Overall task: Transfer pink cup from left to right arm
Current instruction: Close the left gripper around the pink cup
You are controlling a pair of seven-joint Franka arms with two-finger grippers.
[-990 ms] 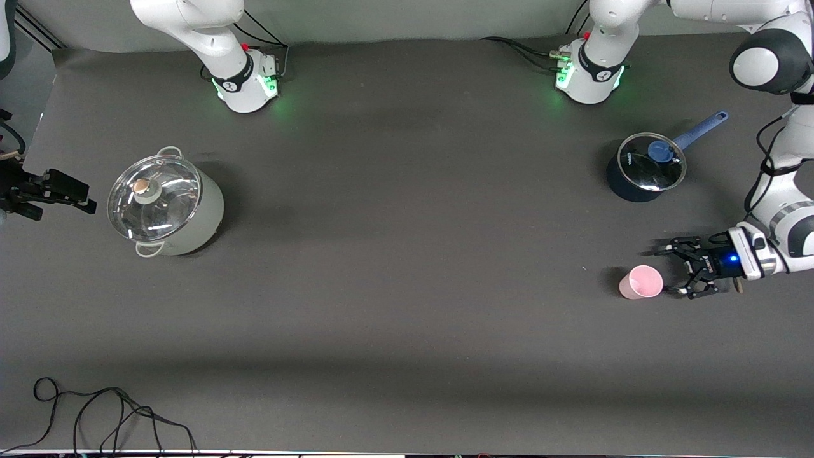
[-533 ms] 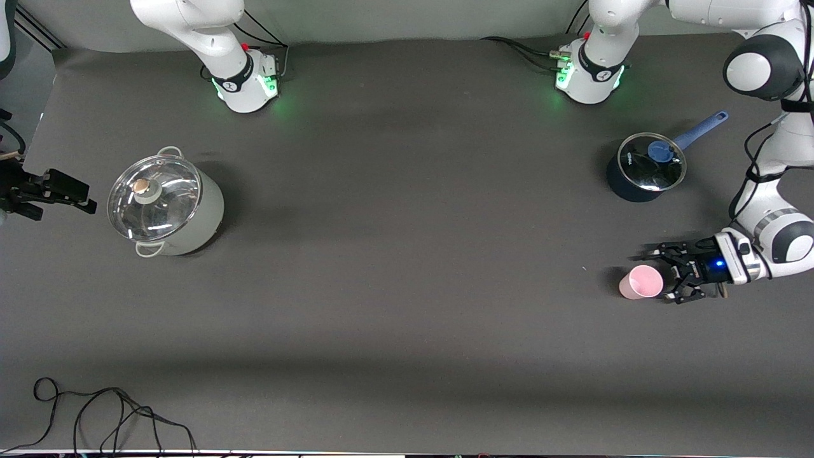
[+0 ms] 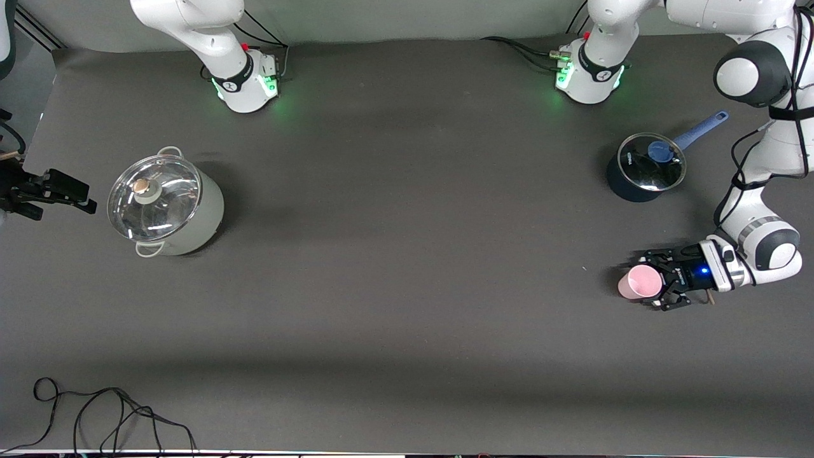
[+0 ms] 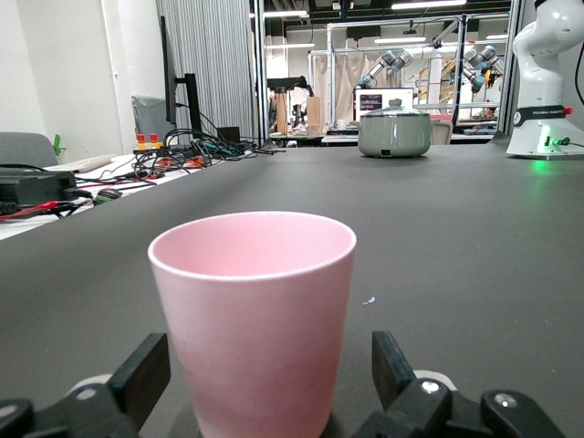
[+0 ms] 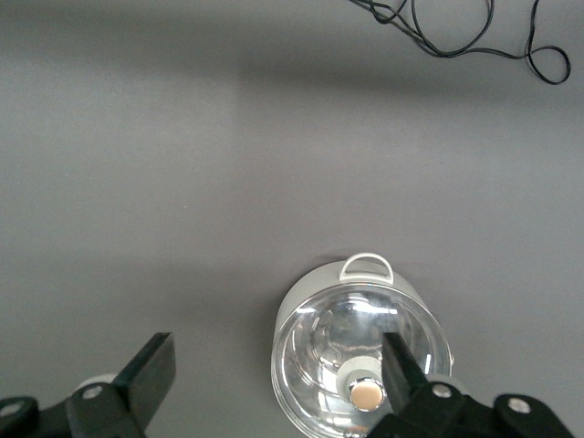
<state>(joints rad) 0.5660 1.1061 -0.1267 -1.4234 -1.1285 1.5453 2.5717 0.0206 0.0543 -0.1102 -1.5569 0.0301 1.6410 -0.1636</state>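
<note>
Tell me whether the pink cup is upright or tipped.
Upright. The pink cup stands on its base, open rim up, between the open left gripper fingers.

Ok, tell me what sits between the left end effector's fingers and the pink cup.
Nothing: the left wrist view shows bare gaps between the pink cup and each open finger of the left end effector, which straddles it.

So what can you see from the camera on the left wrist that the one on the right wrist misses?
Only the left wrist view shows the pink cup, upright on the table between the open left gripper's fingers, with a gap on each side.

Only the right wrist view shows the open right gripper, up in the air, and a black cable lying on the table.

Both show the pale green pot and the dark table.
</note>
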